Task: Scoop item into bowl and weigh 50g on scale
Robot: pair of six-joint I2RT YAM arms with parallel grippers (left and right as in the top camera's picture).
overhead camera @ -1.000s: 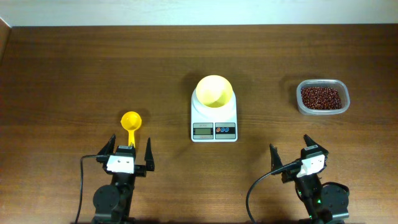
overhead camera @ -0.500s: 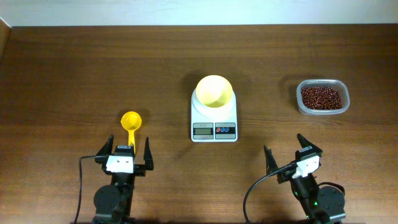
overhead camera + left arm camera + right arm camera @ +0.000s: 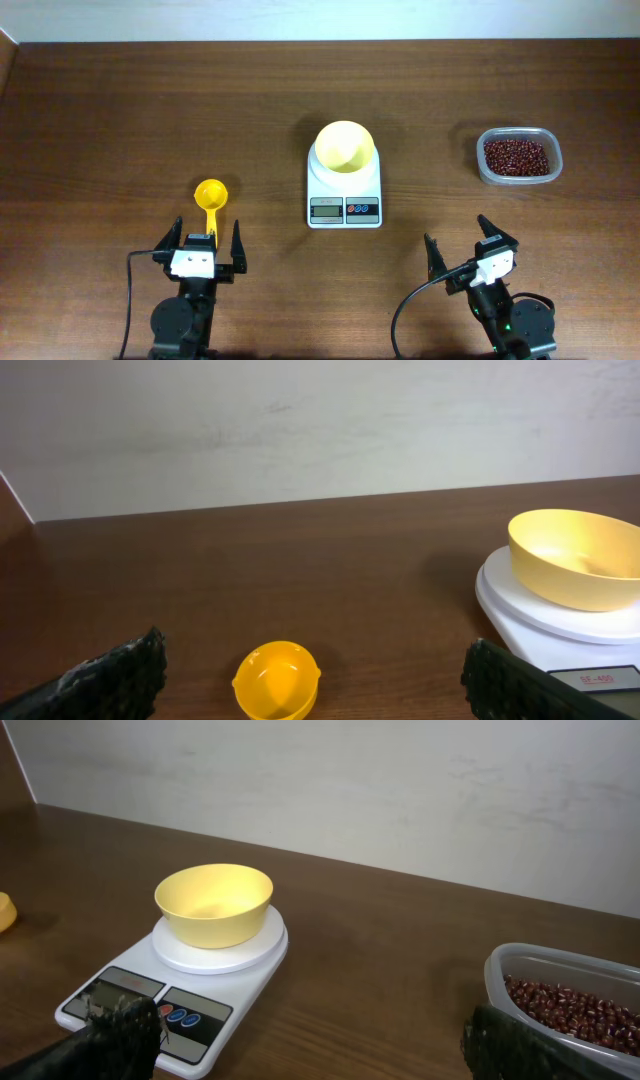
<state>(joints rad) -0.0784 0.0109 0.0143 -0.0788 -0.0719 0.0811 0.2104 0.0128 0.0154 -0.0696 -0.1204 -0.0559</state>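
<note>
glossy plastic bowl [image 3: 345, 146], wood-grain table [image 3: 120, 120] — matt

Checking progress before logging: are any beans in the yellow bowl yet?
No, the bowl on the scale shows a bare yellow inside; the beans lie in the clear container.

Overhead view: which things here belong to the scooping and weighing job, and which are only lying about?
Belong to the job:
beans
clear container holding them
yellow scoop
yellow bowl
white scale under the bowl

Only lying about:
no stray object shows; besides the above there are just the wooden table and the arms' black cables
</note>
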